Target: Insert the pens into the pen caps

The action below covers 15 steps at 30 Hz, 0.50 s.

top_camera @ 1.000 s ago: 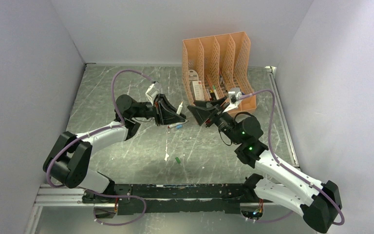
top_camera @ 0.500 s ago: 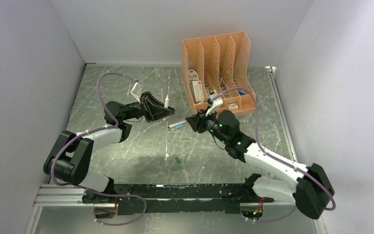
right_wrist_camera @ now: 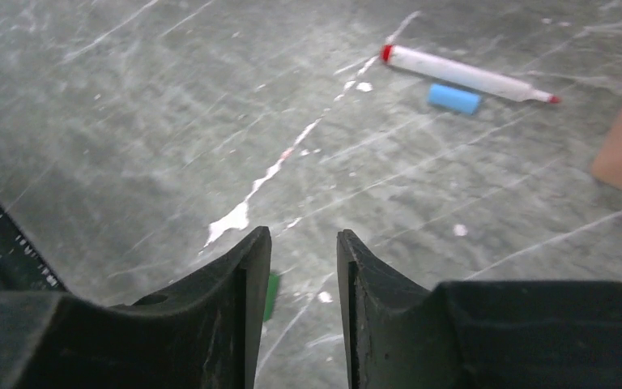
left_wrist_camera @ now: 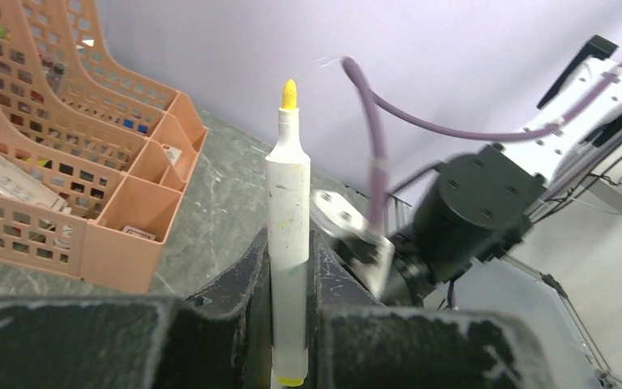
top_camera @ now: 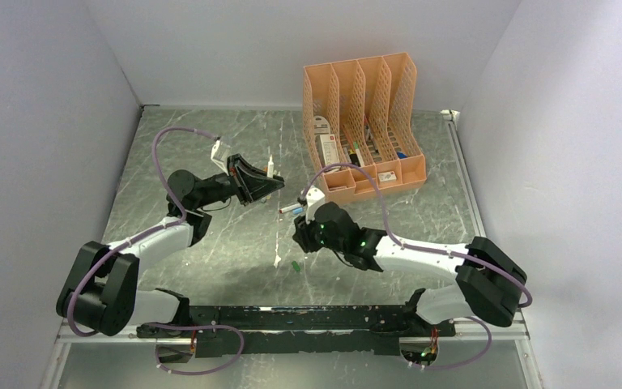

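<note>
Since a second ago the right gripper (top_camera: 300, 237) has swung away from the organiser (top_camera: 364, 113) toward the near middle of the table (top_camera: 210, 154). The left gripper (top_camera: 271, 185) has drawn slightly left with its pen.

From above we see a grey-green marbled table, scored with pale scratches and marked by a white smear (top_camera: 278, 259). Plain pale walls (top_camera: 40, 97) box it in on the left, far and right sides, and a black rail (top_camera: 291, 320) runs along the near edge. The peach organiser stands at the far right. The left gripper holds a yellow-tipped pen (top_camera: 269, 168) upright, off the surface. A red-tipped pen (top_camera: 291, 208) lies flat between the two grippers. A green cap (top_camera: 296, 265) lies just near of the right gripper.

In the left wrist view the left gripper (left_wrist_camera: 290, 243) is clamped on the yellow-tipped pen (left_wrist_camera: 287, 186), tip up. The organiser (left_wrist_camera: 89, 162) is to the left, with pale wall behind.

In the right wrist view the right gripper (right_wrist_camera: 304, 239) hangs over the table (right_wrist_camera: 89, 121), a narrow gap and nothing between its jaws. The green cap (right_wrist_camera: 271, 293) peeks out beside one finger; we cannot tell whether they touch. Farther off lies the red-tipped pen (right_wrist_camera: 466, 74) with a blue cap (right_wrist_camera: 454, 98) just beside it.
</note>
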Each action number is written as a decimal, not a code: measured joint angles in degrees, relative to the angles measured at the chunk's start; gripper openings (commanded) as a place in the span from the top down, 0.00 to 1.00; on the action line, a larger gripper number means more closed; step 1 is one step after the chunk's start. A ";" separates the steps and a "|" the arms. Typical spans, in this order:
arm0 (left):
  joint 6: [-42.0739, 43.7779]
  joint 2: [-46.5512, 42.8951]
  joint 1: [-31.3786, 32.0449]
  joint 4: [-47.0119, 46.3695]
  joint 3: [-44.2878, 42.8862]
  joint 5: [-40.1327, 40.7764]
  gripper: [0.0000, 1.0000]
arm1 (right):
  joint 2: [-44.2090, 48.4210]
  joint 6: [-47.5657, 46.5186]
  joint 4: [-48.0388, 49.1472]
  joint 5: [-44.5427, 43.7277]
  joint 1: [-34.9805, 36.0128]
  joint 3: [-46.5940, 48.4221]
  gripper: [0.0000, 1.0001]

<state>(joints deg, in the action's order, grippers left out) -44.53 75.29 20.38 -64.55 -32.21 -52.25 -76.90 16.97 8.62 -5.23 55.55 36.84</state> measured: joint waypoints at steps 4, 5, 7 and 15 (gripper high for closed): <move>1.40 -0.35 0.00 2.58 0.04 2.58 0.93 | 0.90 1.70 -2.25 -2.71 5.88 -0.92 0.76; 1.68 -0.42 0.00 3.19 0.11 3.26 0.93 | 0.79 2.23 -3.32 -3.41 7.08 -1.09 0.79; 2.23 -0.90 0.00 4.50 0.31 4.35 0.93 | 0.39 3.02 -4.87 -4.87 9.07 -1.27 0.90; 4.68 -3.10 0.00 8.13 1.11 6.27 0.93 | -1.11 5.33 -8.22 -8.33 15.91 -1.27 1.00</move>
<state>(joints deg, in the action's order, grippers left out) -39.86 72.18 20.38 -56.42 -31.09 -45.98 -78.02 22.31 0.40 -13.56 71.46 35.57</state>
